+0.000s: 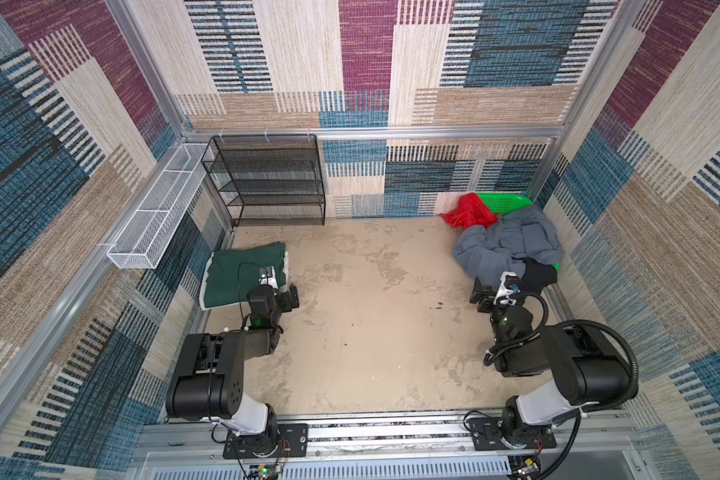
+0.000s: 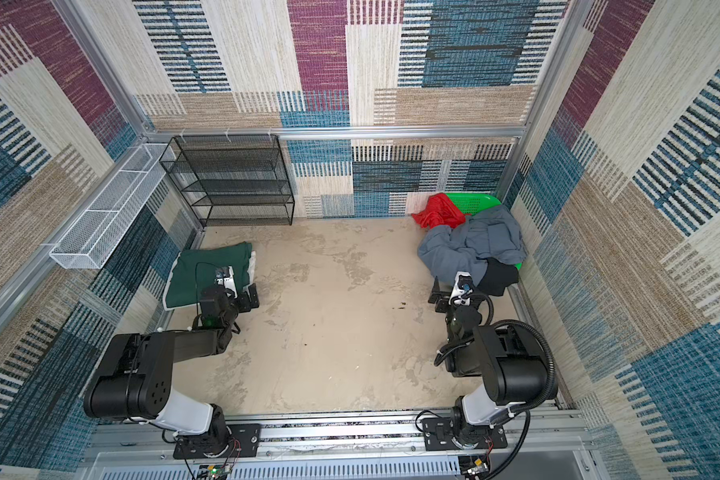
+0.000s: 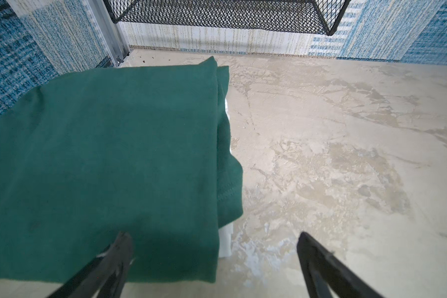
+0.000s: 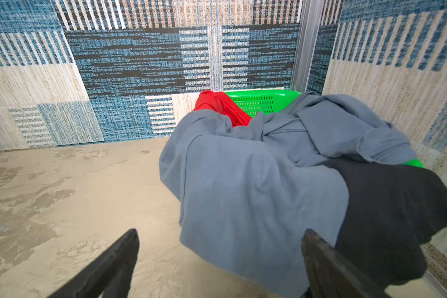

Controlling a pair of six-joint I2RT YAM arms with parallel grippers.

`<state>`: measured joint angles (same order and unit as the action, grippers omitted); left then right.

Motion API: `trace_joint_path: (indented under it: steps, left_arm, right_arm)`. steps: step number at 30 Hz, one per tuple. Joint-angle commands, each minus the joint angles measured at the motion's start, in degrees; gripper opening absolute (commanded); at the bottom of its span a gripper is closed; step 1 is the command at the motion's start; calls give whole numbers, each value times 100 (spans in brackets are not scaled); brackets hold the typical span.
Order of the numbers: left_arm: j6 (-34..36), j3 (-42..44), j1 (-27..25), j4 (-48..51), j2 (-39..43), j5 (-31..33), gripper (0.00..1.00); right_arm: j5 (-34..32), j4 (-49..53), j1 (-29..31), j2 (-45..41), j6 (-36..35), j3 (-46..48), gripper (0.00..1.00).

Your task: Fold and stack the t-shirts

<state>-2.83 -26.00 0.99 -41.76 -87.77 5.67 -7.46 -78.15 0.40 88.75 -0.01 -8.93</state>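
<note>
Over the green basket (image 4: 256, 103), the grey-blue t-shirt (image 4: 243, 193) is draping soft, probably light, best pinched at its hanging edge; both jaws are standing open.

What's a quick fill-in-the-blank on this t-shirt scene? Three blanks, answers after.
1. The folded dark green t-shirt lies on top of a ____ one.
2. Piled on the bright green plastic basket, the ____ shirt sits between the red t-shirt and the black t-shirt.
3. The left gripper and right gripper are both ____, holding nothing.
Missing words: white; grey-blue; open.
</note>
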Motion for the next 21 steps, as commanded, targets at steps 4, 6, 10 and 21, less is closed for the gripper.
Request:
trace_joint_path:
  steps: [4, 6, 10, 21]
  left_arm:
    - [215, 43, -7, -245, 14, -45, 100]
    - [216, 43, -12, -255, 14, -31, 100]
    - [214, 42, -12, -251, 14, -46, 100]
    - [221, 43, -12, -255, 13, -49, 100]
  right_arm:
    - [1364, -286, 4, -33, -475, -22, 98]
    - [1357, -318, -1, -33, -470, -4, 98]
    - [1158, -215, 4, 0, -384, -82, 99]
    - [1072, 58, -52, -7, -271, -215, 98]
